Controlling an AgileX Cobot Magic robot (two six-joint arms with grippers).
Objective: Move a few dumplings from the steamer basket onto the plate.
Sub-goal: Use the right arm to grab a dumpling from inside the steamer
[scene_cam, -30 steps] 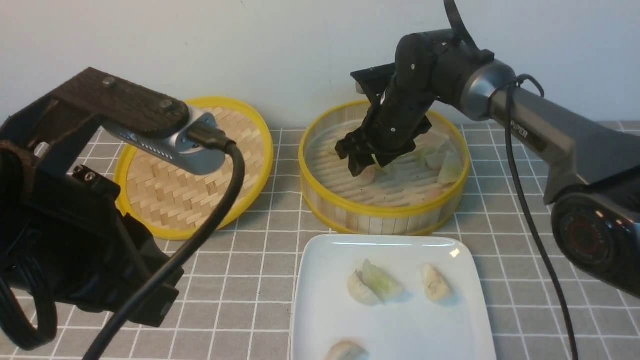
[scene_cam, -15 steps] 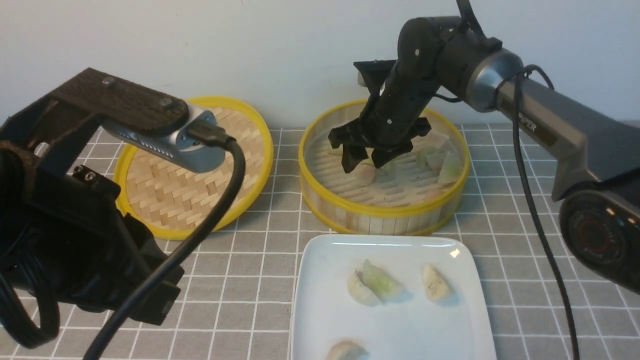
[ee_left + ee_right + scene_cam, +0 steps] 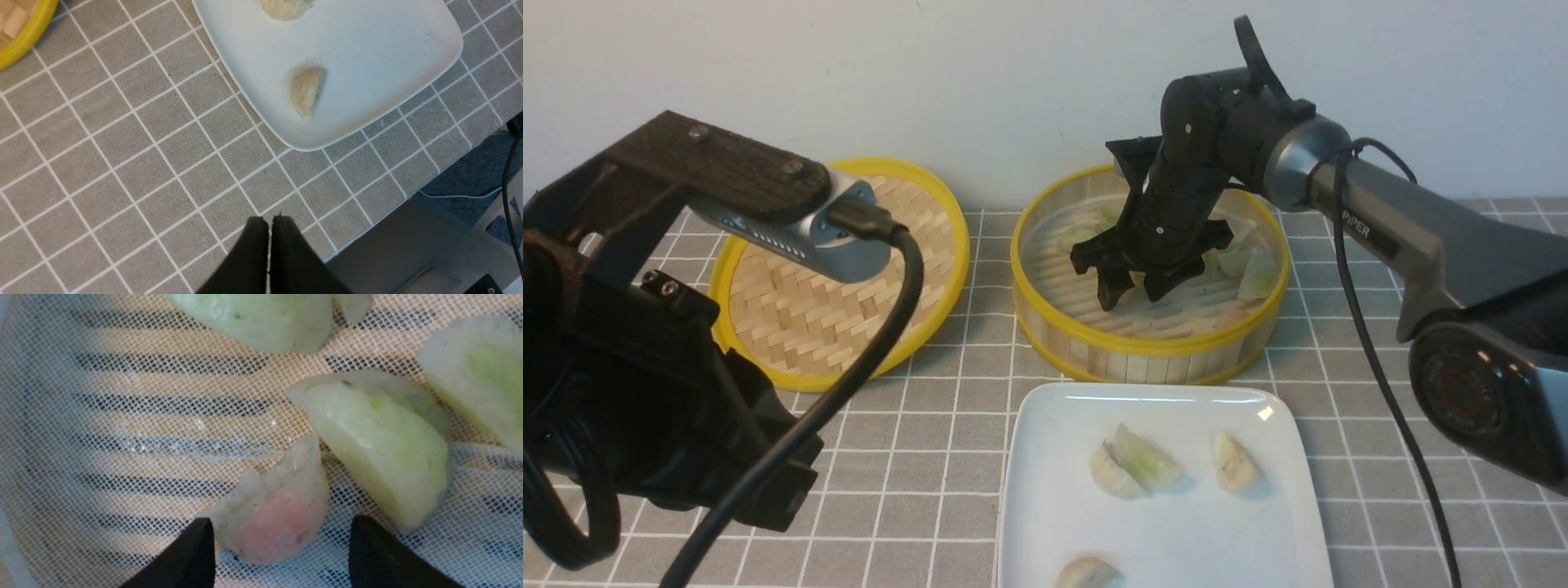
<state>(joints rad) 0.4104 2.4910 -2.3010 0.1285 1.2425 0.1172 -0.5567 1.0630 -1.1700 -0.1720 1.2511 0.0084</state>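
The steamer basket [image 3: 1145,346] stands at the back of the table with pale green dumplings [image 3: 1258,273] along its right side. My right gripper [image 3: 1131,298] reaches down into it and is open. In the right wrist view its jaws [image 3: 282,547] stand on either side of a pink dumpling [image 3: 273,522] lying on the mesh liner, and a green dumpling [image 3: 380,445] lies right beside it. The white plate [image 3: 1176,531] in front of the basket holds several dumplings [image 3: 1135,469]. My left gripper [image 3: 269,222] is shut and empty above the cloth, near the plate's corner [image 3: 367,49].
The flat woven lid [image 3: 792,327] lies left of the basket. My left arm [image 3: 645,367] and its cable fill the near left of the front view. The table's edge [image 3: 408,192] runs close to the plate in the left wrist view.
My right gripper has come down into the basket and shifted slightly right, so its open fingers now straddle the pink dumpling. The left arm has not moved.
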